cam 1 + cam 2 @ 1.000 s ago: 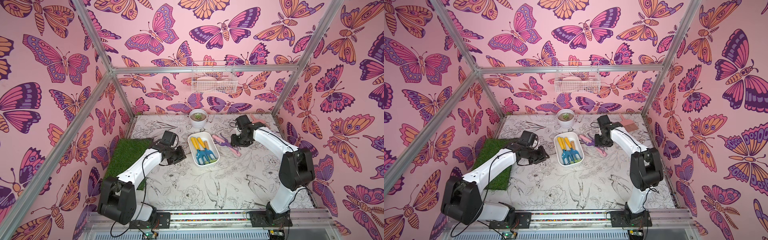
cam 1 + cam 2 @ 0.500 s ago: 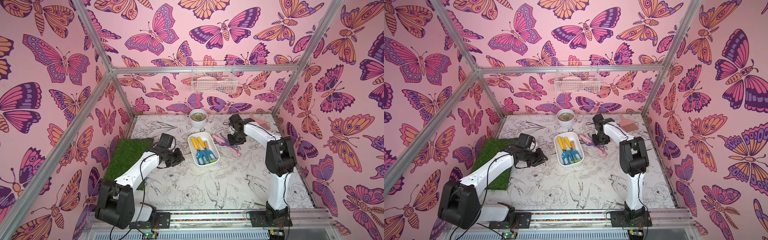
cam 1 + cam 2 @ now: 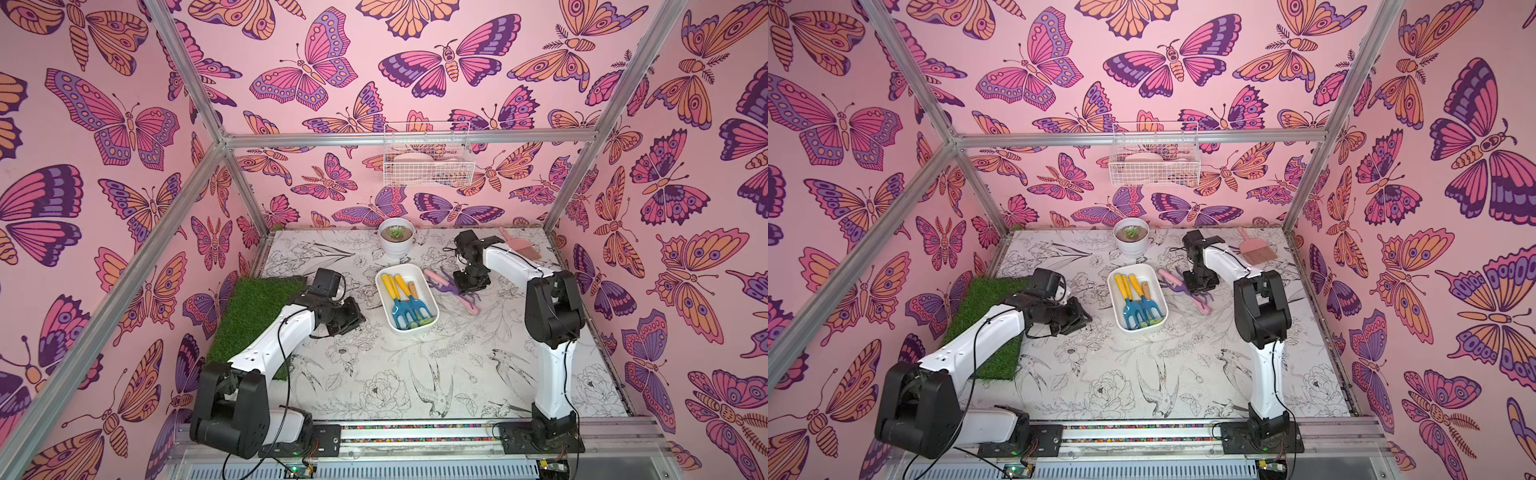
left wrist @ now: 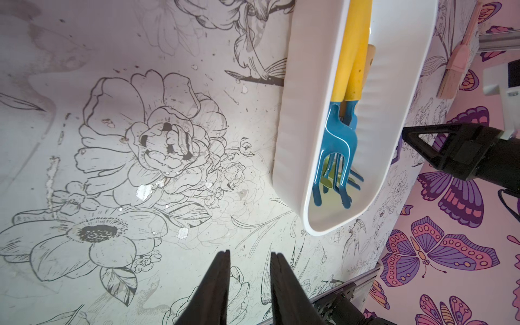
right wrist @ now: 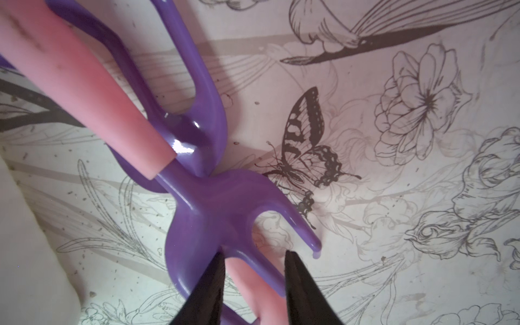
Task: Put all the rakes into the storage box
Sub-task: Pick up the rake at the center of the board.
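Two purple rakes with pink handles lie crossed on the table right of the white storage box (image 3: 384,307) (image 3: 1113,307) (image 4: 292,140). The upper rake (image 5: 222,208) (image 3: 432,276) rests its head over the pink handle of the lower rake (image 5: 247,281) (image 3: 471,307). My right gripper (image 5: 254,251) (image 3: 467,286) (image 3: 1200,284) points down on the crossing. Its fingers are closed against that lower handle, with the upper rake's middle tine between them too. My left gripper (image 4: 250,251) (image 3: 357,320) (image 3: 1086,318) hovers left of the box, jaws narrowly apart and holding nothing.
Blue rakes with yellow handles (image 3: 405,303) lie in the box. A white plant pot (image 3: 396,239) stands behind it, and a pink brush (image 3: 521,249) lies at the back right. A grass mat (image 3: 257,307) lies at the left. A wire basket (image 3: 428,162) hangs on the back wall.
The right gripper has come down onto the crossed rakes and its jaws have narrowed, while the right elbow folded upright. The left arm drew back slightly from the box.
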